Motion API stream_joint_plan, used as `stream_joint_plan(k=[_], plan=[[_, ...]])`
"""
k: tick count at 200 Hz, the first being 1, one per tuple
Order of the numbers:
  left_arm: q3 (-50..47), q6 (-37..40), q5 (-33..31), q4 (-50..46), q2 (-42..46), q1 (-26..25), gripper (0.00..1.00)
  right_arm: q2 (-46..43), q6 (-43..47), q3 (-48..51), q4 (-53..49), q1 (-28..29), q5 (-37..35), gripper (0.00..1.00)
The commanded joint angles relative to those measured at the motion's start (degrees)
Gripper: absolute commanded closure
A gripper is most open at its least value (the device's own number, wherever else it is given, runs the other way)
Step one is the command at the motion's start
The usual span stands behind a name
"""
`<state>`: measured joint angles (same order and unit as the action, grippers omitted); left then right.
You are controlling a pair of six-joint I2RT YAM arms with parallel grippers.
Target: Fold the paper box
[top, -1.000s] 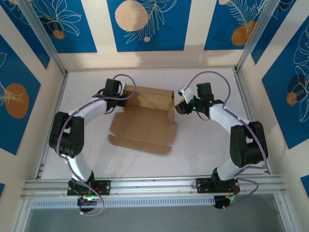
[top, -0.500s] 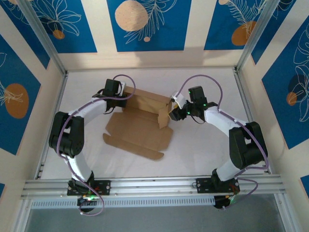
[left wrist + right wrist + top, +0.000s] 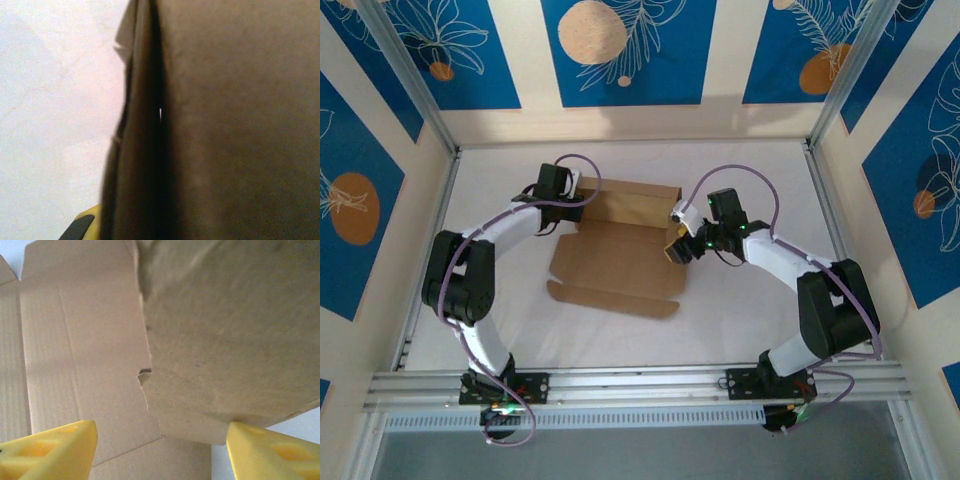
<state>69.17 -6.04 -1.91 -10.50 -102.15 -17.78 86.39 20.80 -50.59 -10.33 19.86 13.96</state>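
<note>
Right jaws gape wide, straddling the right-hand flap (image 3: 225, 340) of the paper box (image 3: 615, 262); left jaws pinch its left wall, box lying crosswise between them.

Both arms wear the same colours: white tubular links between bulky black joint housings. The left arm (image 3: 470, 262) sits on a black base (image 3: 486, 388) at seven o'clock of the overhead view, and the right arm (image 3: 790, 262) on its twin (image 3: 770, 384) at five o'clock. Tiny green and red lights glow on the left base. A thin purple cable (image 3: 572, 160) loops off each wrist, and green lights dot the right wrist. The right gripper (image 3: 160, 455) has bright yellow wedge-shaped fingers (image 3: 50, 450) with hollowed faces. The left gripper (image 3: 579, 200) shows one yellow finger corner (image 3: 90, 217) with a black inset.
</note>
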Motion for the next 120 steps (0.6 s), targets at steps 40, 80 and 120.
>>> stream_joint_plan(k=[40, 80, 120], plan=[[1.06, -0.89, 2.0, -0.09, -0.69, -0.87, 1.0, 2.88, 1.53, -3.76, 0.99, -0.82, -4.18, 0.34], [1.3, -0.72, 1.74, -0.4, -1.14, -1.24, 1.0, 3.09, 3.16, -8.51, -5.01, -0.71, 2.14, 0.34], [1.27, -0.67, 1.82, -0.37, -0.96, -1.21, 1.0, 3.96, 5.22, -11.2, -7.42, -0.97, -1.69, 0.41]])
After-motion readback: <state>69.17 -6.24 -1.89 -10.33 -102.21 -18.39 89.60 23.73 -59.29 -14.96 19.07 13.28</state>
